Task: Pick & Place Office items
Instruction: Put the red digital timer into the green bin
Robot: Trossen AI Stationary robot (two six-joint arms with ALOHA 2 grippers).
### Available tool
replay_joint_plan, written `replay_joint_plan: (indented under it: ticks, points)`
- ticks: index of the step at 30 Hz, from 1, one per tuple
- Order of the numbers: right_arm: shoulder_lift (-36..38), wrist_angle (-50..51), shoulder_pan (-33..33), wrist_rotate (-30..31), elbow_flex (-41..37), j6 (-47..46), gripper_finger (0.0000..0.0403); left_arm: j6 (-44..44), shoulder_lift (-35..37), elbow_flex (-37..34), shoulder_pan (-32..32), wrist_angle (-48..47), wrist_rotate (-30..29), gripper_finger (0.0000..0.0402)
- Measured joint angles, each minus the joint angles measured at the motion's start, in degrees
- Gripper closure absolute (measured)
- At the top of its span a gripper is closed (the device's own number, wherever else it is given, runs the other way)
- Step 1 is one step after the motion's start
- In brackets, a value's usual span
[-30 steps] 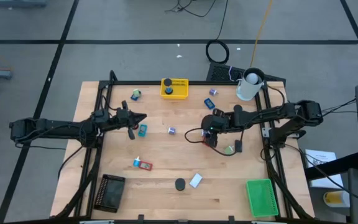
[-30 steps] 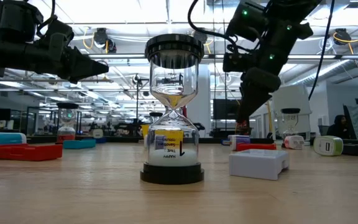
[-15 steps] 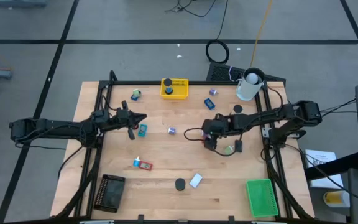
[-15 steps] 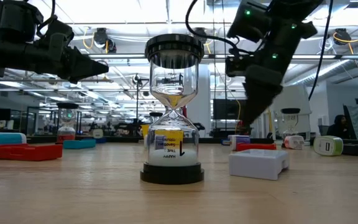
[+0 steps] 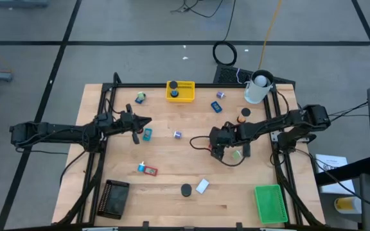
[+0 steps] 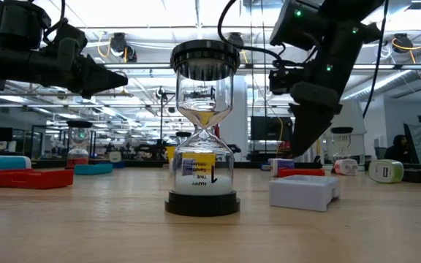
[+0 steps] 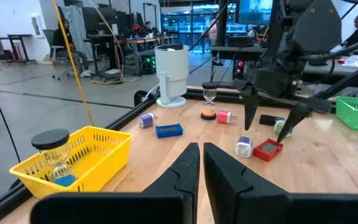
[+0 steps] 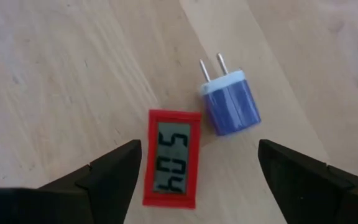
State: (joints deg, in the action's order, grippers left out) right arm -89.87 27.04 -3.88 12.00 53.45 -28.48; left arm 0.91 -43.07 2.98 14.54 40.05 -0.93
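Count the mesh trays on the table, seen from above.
3. In the high view, the yellow tray sits at the top edge, the black tray in the bottom-left corner, and the green tray in the bottom-right corner. None appears hidden.

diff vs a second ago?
Right pincer slid a little toward the front edge, settling over the red timer and blue plug, its jaws spreading wide; nothing grasped. Left pincer stayed shut and parked; the table items didn't move.
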Motion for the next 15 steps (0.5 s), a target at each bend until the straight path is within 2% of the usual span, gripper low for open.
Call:
replay_joint_plan:
  ticks: [10, 15]
  points:
    - [-5.3, -2.2, 0.1, -0.4, 0.0, 0.5, 0.0088, -0.1, 0.0, 0.0, 0.0, 0.0, 0.0, 0.0371]
    - [-6.0, -2.9, 0.2, -3.1, 0.0, 0.6, 0.0101, -0.1, 0.0, 0.0, 0.0, 0.0, 0.0, 0.0371]
